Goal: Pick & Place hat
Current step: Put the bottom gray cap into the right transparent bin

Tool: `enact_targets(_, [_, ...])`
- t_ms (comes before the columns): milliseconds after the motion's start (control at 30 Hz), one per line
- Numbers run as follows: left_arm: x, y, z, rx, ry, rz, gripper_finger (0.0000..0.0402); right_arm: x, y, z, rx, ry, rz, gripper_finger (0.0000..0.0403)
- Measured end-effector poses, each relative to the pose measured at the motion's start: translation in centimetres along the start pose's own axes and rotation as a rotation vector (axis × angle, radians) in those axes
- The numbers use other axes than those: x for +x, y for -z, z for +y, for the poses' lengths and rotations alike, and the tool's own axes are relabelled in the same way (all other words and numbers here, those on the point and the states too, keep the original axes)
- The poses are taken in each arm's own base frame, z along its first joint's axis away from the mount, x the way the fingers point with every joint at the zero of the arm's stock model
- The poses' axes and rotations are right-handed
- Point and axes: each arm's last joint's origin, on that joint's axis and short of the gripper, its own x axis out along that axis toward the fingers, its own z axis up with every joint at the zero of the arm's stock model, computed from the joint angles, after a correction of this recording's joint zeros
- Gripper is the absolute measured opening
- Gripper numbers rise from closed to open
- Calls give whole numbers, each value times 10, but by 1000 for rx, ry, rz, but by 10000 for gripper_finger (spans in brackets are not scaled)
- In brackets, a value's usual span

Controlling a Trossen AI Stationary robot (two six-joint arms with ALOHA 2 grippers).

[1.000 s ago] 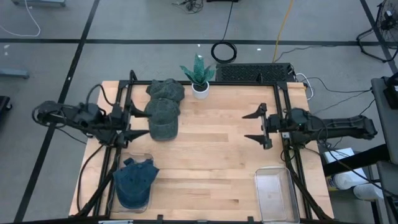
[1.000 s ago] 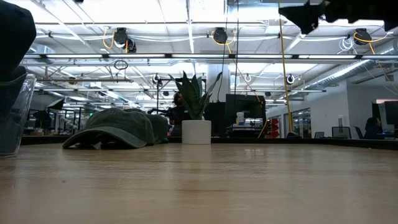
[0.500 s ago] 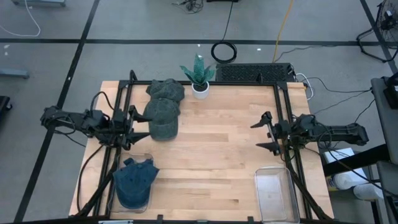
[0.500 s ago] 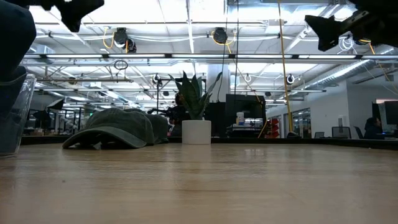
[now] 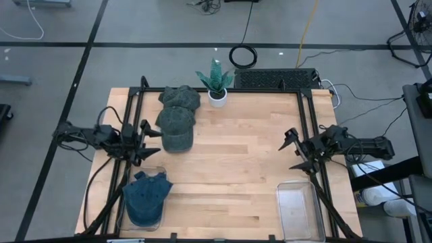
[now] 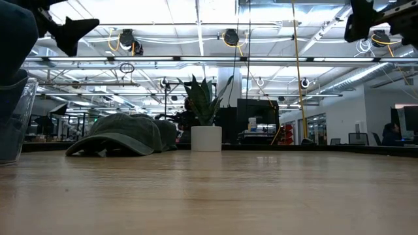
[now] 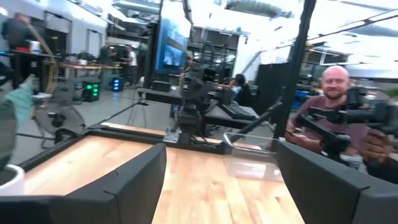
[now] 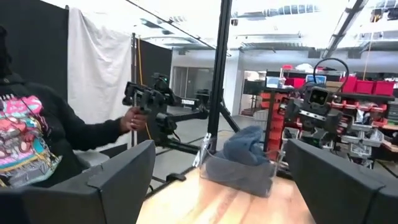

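Overhead, soft domed green hats (image 5: 177, 128) on pale wood-grain table (image 5: 236, 169), left claw (image 5: 150, 138) and right claw (image 5: 293, 150) both spread.

Overhead looks down; low camera level; both show plant (image 5: 216, 81).

A blue hat (image 6: 14, 39) is running off the low view's left edge; the right gripper (image 6: 379, 16) is being cropped at top.
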Motion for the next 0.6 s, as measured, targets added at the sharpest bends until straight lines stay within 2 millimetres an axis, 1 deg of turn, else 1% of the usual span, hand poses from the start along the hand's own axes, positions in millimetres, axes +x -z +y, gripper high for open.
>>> enact_targets(100, [-3, 7, 1, -10, 20, -10, 306, -2, 11, 0, -8, 25, 1, 348])
enact_targets(133, [-4, 8, 1, -11, 21, -16, 306, -2, 12, -1, -12, 44, -10, 348])
enact_targets(233, [-5, 11, 2, -6, 22, -18, 306, -4, 8, -1, -10, 83, -57, 348])
enact_targets(433, [-5, 12, 2, 23, 20, -4, 305, -5, 7, 1, -2, 22, -61, 348])
enact_targets(600, [-5, 13, 2, 26, 20, 0, 307, -5, 8, 1, -20, 23, -57, 348])
